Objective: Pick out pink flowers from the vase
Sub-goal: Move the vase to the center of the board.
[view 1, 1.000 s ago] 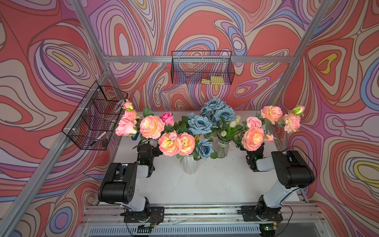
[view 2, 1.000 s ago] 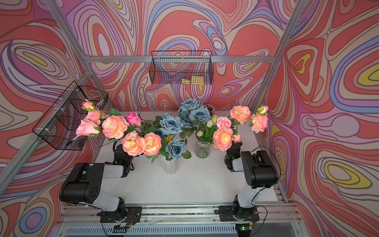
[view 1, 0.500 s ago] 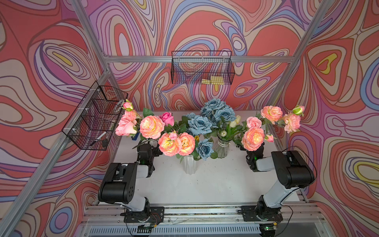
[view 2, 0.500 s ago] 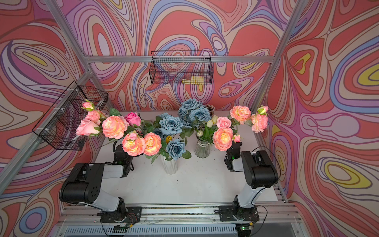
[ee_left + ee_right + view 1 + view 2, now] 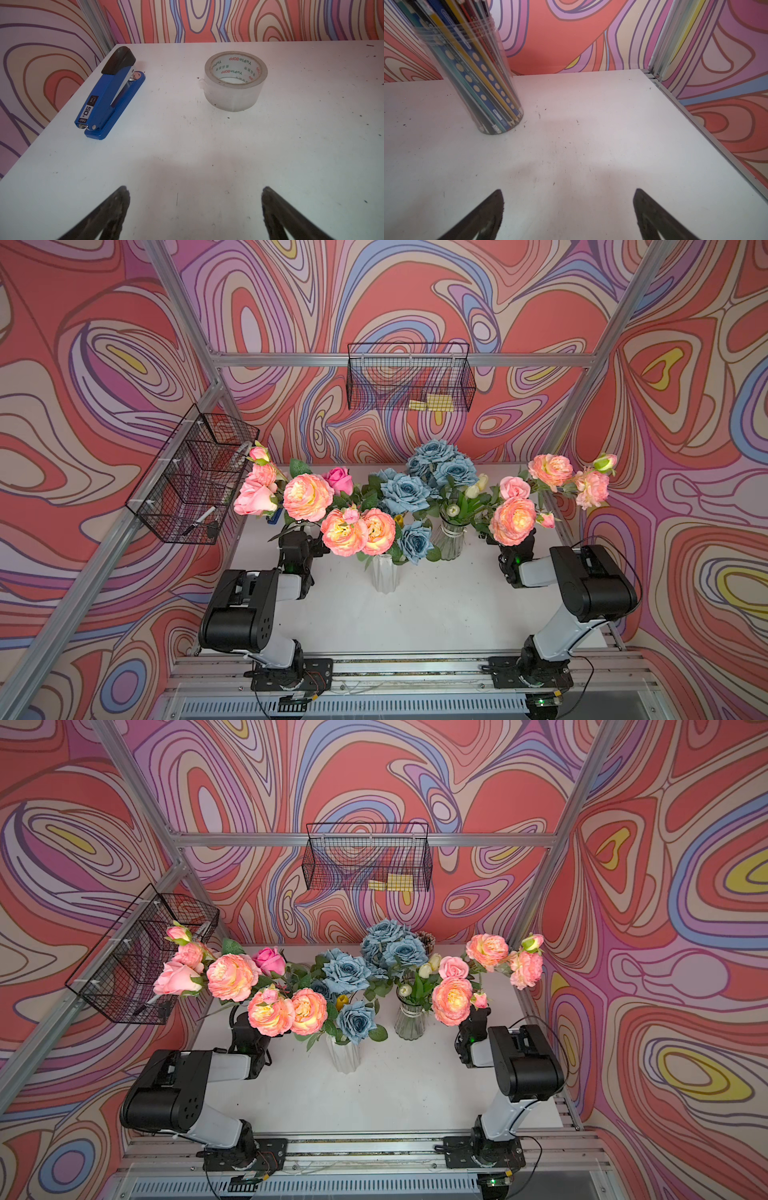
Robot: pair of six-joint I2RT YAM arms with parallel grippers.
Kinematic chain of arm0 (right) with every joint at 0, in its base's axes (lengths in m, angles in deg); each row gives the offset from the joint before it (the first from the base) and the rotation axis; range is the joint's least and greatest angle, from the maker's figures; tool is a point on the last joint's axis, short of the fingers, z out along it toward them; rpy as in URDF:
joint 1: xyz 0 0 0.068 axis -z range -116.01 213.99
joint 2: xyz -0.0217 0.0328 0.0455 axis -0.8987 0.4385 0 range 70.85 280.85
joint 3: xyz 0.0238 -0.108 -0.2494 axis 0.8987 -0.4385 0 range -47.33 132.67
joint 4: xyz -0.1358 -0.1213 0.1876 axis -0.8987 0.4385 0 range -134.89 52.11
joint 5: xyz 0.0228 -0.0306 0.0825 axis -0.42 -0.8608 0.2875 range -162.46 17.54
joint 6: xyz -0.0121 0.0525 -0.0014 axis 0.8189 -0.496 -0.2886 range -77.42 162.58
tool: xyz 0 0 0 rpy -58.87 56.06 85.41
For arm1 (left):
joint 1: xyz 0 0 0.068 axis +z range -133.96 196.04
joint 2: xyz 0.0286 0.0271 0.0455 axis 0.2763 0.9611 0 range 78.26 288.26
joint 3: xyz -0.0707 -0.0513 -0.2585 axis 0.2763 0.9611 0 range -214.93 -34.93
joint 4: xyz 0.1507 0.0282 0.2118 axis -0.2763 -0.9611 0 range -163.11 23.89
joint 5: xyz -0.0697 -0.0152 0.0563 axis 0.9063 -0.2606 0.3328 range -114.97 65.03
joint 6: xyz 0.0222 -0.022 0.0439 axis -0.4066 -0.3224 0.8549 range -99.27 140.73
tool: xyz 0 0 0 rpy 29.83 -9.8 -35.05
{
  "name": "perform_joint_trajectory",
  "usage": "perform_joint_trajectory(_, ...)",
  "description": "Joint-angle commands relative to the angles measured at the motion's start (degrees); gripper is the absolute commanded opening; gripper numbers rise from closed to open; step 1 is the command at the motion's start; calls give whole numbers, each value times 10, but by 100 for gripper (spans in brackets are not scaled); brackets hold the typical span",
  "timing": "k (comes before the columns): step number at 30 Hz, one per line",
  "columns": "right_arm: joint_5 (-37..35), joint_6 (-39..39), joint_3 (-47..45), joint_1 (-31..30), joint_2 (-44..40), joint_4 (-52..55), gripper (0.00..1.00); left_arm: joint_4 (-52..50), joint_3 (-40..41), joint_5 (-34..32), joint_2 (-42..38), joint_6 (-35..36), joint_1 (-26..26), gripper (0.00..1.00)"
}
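Pink flowers (image 5: 307, 496), ruffled peach heads, crowded with papery dusty-blue roses (image 5: 404, 492) in a ribbed white vase (image 5: 384, 578) and a clear glass vase (image 5: 451, 539) mid-table, my left gripper (image 5: 195, 190) and right gripper (image 5: 569, 191) spread wide, holding nothing, over scuffed white tabletop (image 5: 207, 145).

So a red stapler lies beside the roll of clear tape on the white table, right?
Not quite: the stapler is blue, not red, as the left wrist view shows. It does lie beside the roll of clear tape on the white table.
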Motion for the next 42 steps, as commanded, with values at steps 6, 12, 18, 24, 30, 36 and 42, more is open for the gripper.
perform_joint_trajectory(6, -1, -2, 3, 4, -5, 2, 98, 25, 1, -11, 0, 8, -2, 100)
perform_joint_trajectory(12, -56, -19, 51, 2, -55, 141, 98, -102, -20, -108, -98, -34, -2, 100)
perform_joint_trajectory(18, -49, -107, 194, 2, -83, 407, 98, -418, -120, -51, -247, -162, -2, 100)
perform_joint_trajectory(24, 36, -209, 196, 2, -95, 475, 98, -614, -122, 12, -356, -329, -2, 100)
perform_joint_trajectory(30, 112, -250, 134, 2, -184, 479, 98, -716, -58, -70, -521, -404, -103, 100)
perform_joint_trajectory(36, 161, -266, 63, 3, -258, 475, 98, -757, -40, -123, -601, -405, -208, 100)
perform_joint_trajectory(42, 190, -266, -11, 2, -336, 467, 98, -656, 24, -114, -645, -363, -324, 100)
